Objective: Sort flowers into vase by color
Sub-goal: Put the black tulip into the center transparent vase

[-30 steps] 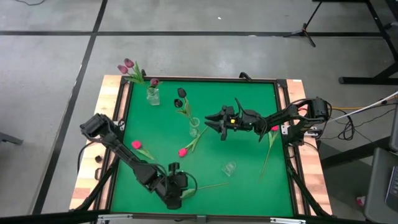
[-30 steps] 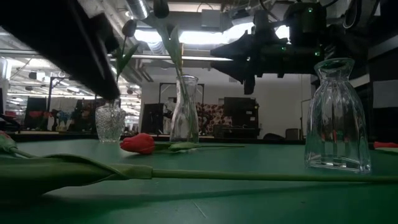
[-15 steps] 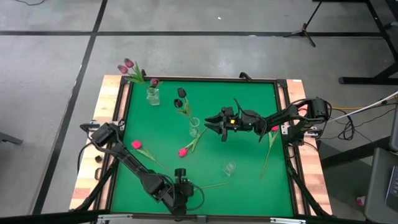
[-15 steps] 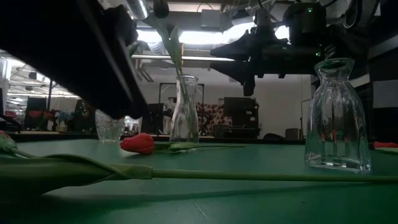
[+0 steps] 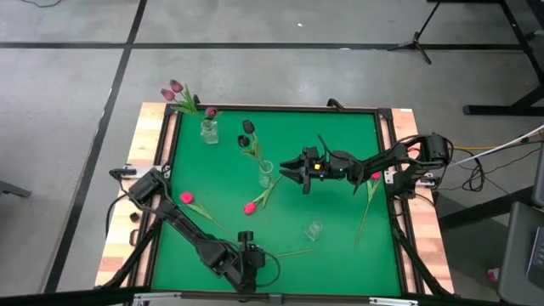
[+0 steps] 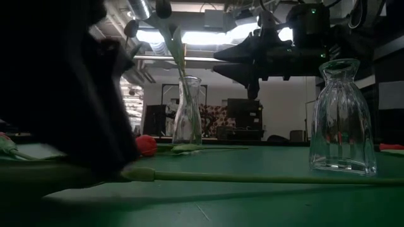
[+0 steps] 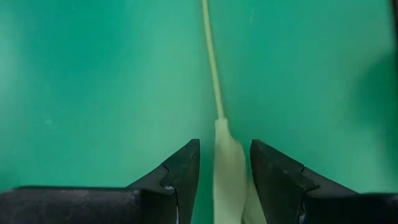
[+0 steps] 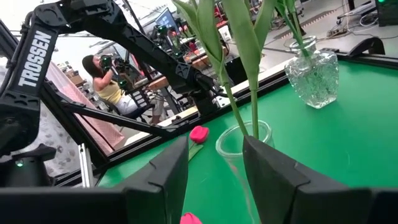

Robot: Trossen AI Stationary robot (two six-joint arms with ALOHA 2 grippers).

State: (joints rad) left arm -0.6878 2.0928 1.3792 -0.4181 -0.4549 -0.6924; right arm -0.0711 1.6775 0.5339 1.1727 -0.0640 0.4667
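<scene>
The green felt table [image 5: 300, 133] stood on grey concrete floor [image 5: 255, 76]. The left gripper [image 7: 222, 163], fingers apart around a pale green stem [image 7: 211, 62], had moved lower since earlier. The right gripper [image 5: 289, 168] waited unclenched by the clear glass vase [image 5: 266, 175].

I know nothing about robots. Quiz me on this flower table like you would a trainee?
1. True or false: the short vase beside the lying green stem holds a flower.
2. Which tool straddles that stem? A left tool; B right tool.
3. Fill in: the tall vase beside the right tool holds ___-headed tulips.
Key: 1 false; 2 A; 3 dark.
</scene>
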